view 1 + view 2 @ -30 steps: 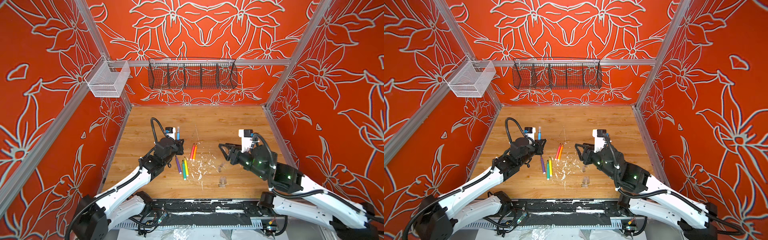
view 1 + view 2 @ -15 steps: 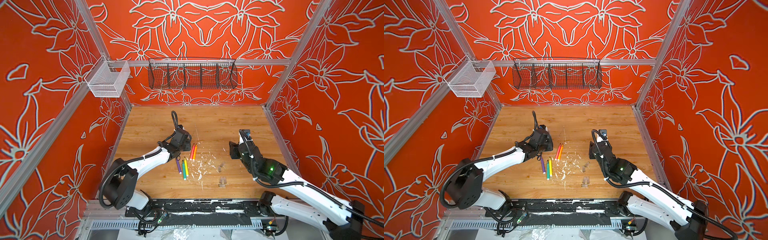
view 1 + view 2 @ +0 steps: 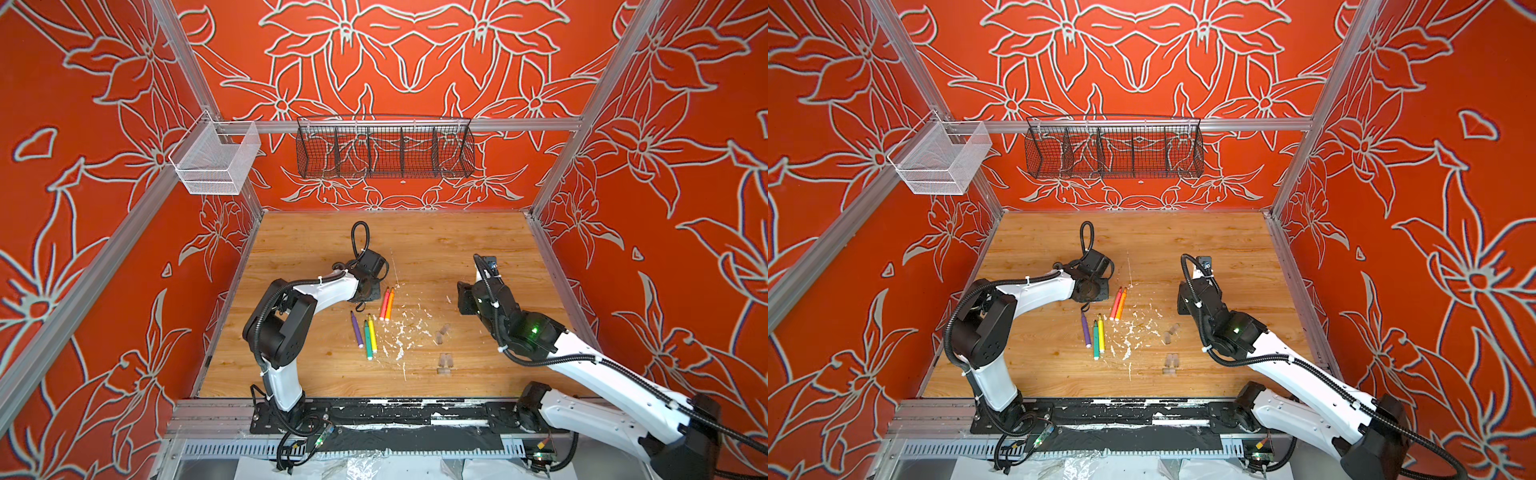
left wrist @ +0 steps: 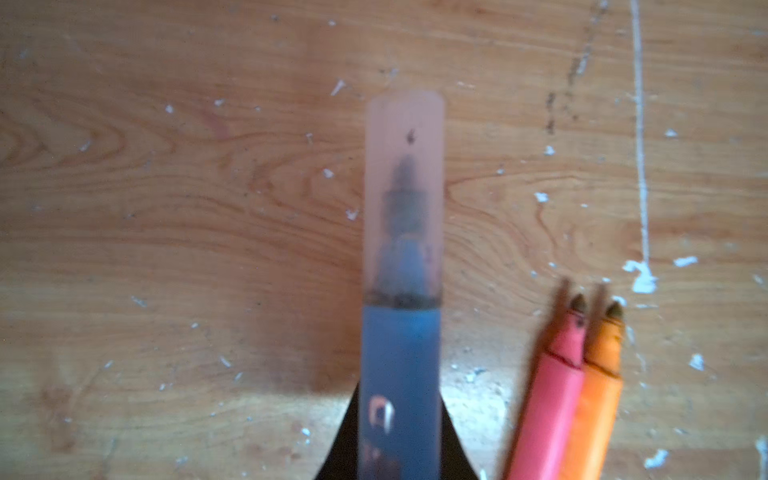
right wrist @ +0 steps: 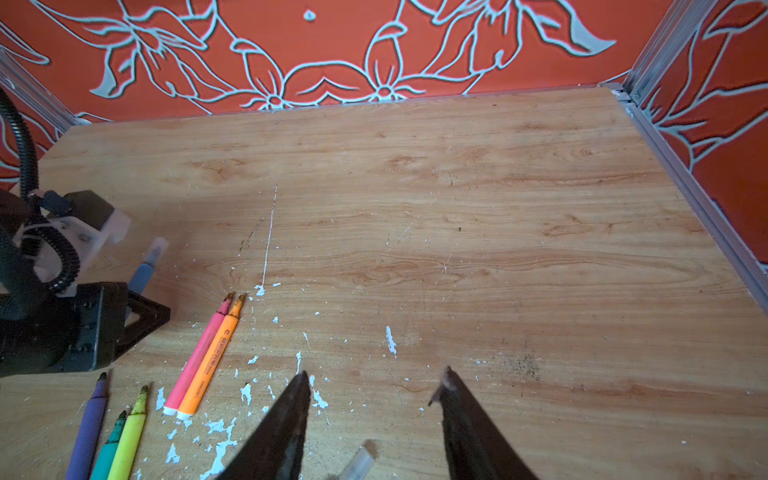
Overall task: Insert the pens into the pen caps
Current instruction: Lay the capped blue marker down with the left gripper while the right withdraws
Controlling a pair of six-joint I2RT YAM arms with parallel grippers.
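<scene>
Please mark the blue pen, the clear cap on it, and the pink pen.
blue pen (image 4: 399,365): left wrist view, middle of its barrel.
clear cap (image 4: 405,195): left wrist view, mid-length of its wall, over the pen's tip.
pink pen (image 5: 199,353): right wrist view, middle of its barrel.

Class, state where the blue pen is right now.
The blue pen is clamped in the left pincer, left of the table's middle, beside the pink pen and orange pen; both wrist views show it.

The far table (image 3: 449,245) lies open; pens (image 3: 372,334), pen caps (image 3: 444,359) and left arm (image 3: 332,291) crowd the middle.
</scene>
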